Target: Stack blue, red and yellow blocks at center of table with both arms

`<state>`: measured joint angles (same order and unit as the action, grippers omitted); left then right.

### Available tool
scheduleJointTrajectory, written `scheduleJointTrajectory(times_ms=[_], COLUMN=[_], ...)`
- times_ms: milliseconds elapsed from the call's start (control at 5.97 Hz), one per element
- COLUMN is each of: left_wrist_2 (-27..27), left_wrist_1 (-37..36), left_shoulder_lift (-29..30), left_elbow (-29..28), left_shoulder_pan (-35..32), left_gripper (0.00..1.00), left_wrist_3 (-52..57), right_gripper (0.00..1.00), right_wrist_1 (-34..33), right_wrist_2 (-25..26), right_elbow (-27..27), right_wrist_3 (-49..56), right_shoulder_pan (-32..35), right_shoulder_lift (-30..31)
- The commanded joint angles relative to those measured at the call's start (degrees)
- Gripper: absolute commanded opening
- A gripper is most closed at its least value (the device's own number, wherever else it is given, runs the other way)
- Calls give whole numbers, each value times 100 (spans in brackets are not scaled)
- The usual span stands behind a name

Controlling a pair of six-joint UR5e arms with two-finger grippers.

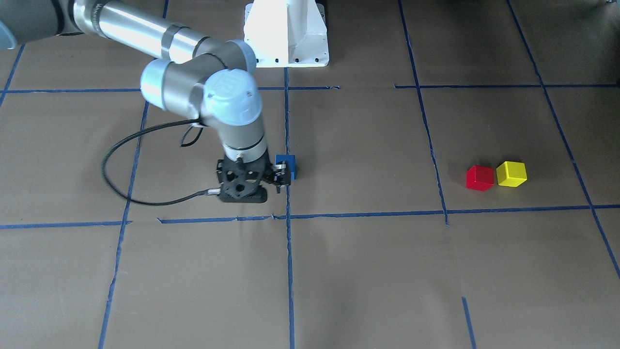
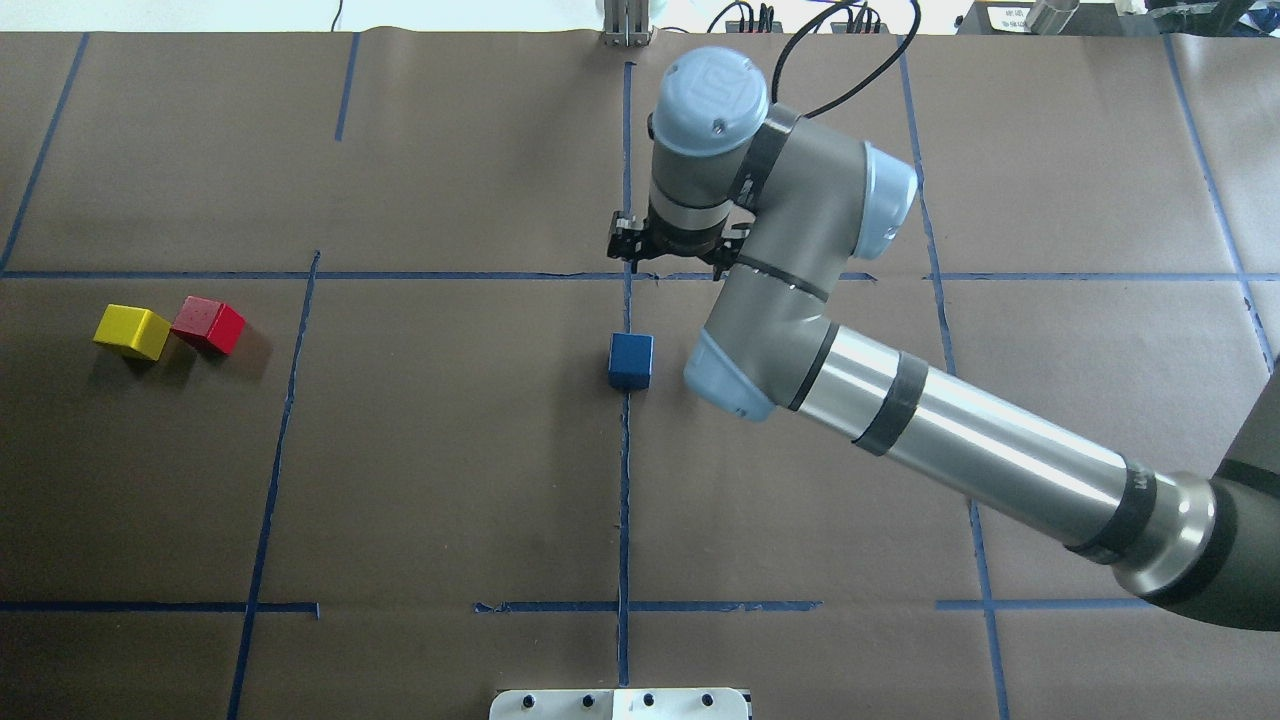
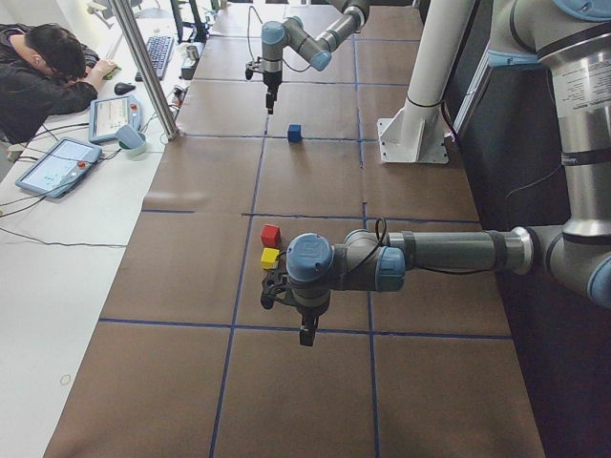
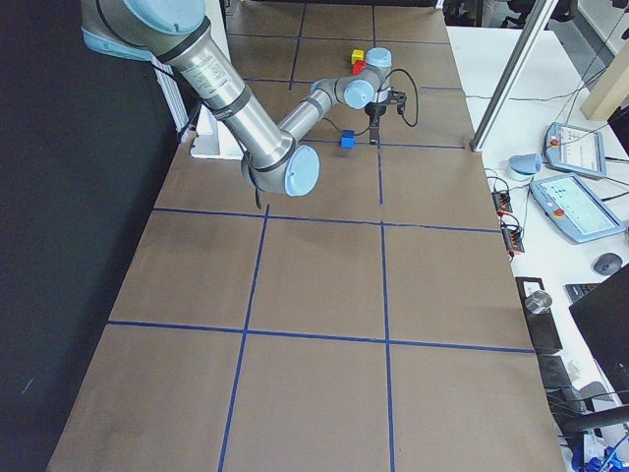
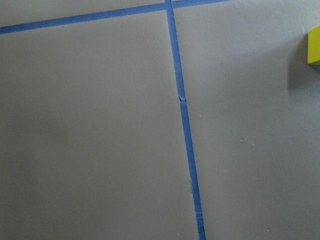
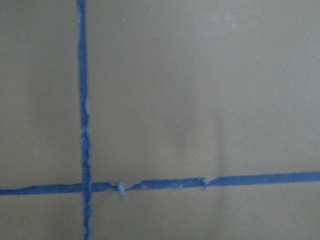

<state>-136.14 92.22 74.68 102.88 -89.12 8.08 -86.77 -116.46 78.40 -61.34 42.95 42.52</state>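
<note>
A blue block (image 2: 630, 360) sits alone on the centre tape line of the brown table (image 2: 450, 470); it also shows in the front view (image 1: 286, 166). My right gripper (image 2: 678, 262) hovers beyond it over a tape crossing, apart from the block. Its fingers are wide open. A red block (image 2: 207, 324) and a yellow block (image 2: 130, 331) sit side by side at the table's left. My left gripper (image 3: 305, 336) hangs near them and touches nothing; I cannot tell its state. The yellow block's edge (image 5: 314, 46) shows in the left wrist view.
The white robot pedestal (image 1: 286, 34) stands at the table's robot-side edge. A black cable (image 1: 116, 179) loops off the right wrist. Beside the table there is a metal post (image 3: 148, 67), tablets (image 3: 57, 162) and a seated operator (image 3: 38, 72).
</note>
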Motion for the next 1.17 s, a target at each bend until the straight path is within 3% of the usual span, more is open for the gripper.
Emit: scheduleJointTrajectory(times_ms=[0,335,670,838,1005], left_wrist_2=[0,9,35,9,35], left_wrist_1=[-2,-19,-20,6,7], left_shoulder_lift=[3,3,72,360,737], left_elbow=[12,21,13,39,4], left_shoulder_pan=[0,0,17,18,18], left_gripper=[100,100,100,100,100], left_wrist_3=[0,0,-52,-53,-53], right_gripper=[100,100,100,100,100], right_wrist_1=[-25,-268,-447,-412,-376], right_wrist_2=[-866,-1148,-1308,-1744,-1852], right_elbow=[331,991,1019,1028,1046], right_wrist_3=[1338,3382,5553,6738,7698], right_shoulder_pan=[992,1958,2925,3565,4276], right_shoulder_lift=[1024,2212,3065,3722,4355])
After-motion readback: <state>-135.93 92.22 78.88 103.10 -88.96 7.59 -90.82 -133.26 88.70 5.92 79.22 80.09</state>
